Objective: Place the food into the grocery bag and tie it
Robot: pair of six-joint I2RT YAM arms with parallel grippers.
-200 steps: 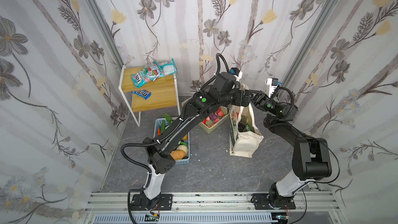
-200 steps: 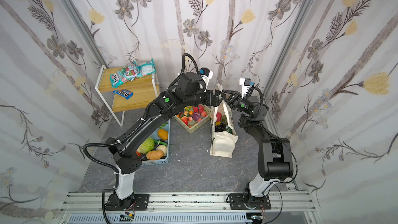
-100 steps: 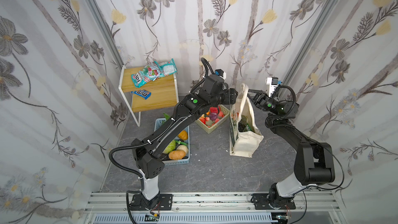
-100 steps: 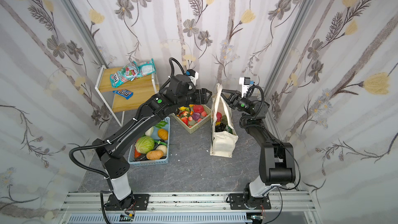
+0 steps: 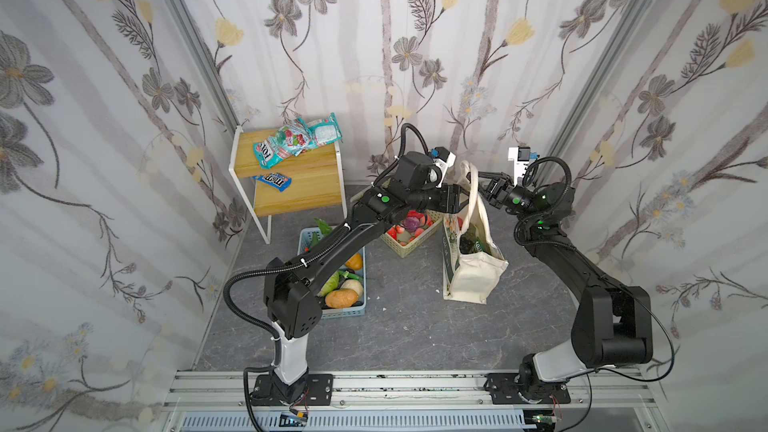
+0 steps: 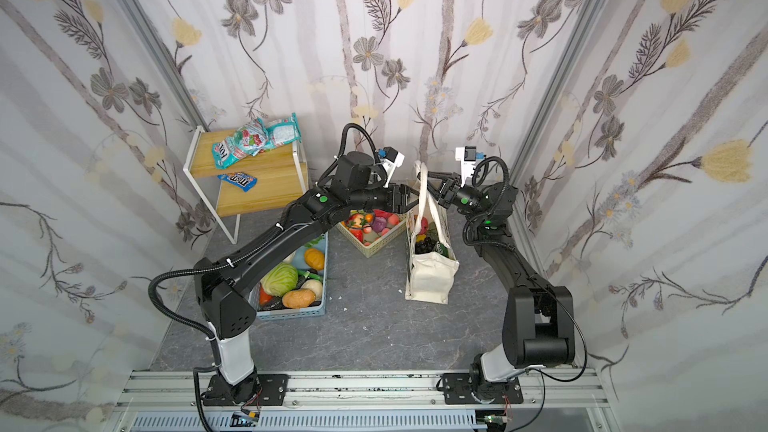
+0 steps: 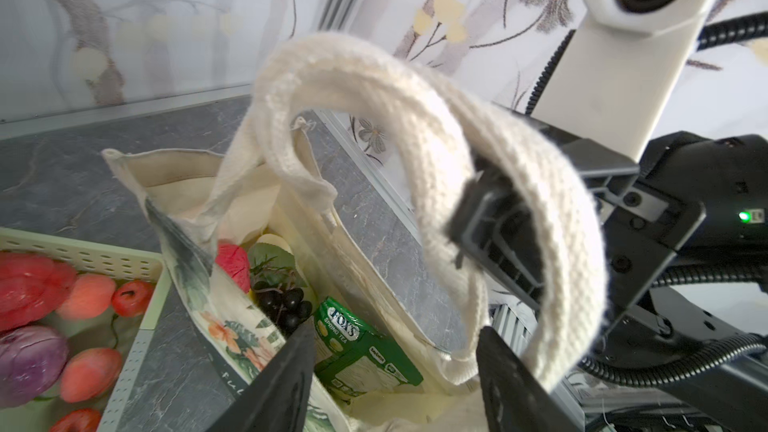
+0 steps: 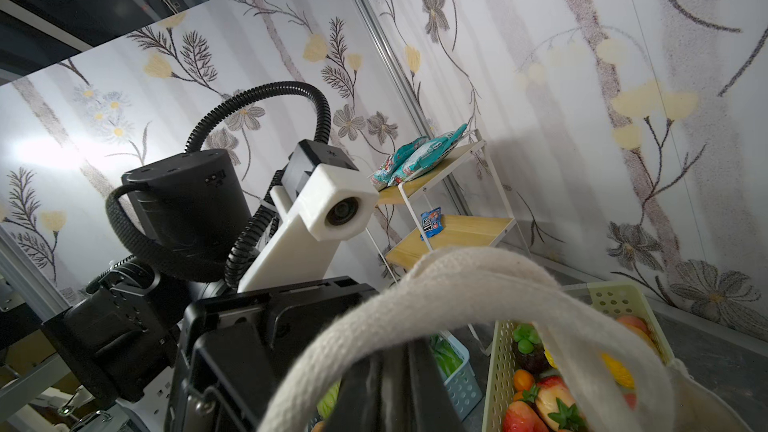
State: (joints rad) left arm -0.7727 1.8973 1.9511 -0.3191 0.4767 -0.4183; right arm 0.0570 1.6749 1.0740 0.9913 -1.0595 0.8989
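Observation:
The cream grocery bag stands on the grey floor, its strap handles lifted. My right gripper is shut on one handle, holding it up from the right. From the left, my left gripper stands open at the handles. In the left wrist view its dark fingers flank a hanging part of the handle without pinching it. Food lies inside the bag: a pink knobbly ball, a dark grape bunch and a green FOX'S packet.
A beige lattice basket of toy fruit sits just left of the bag. A light blue basket of vegetables is nearer the left arm. At the back left a wooden two-step shelf carries snack packets.
My left gripper drew back to the left, then returned toward the bag's handles, and its jaws have narrowed. The right gripper has kept its hold on the handle.

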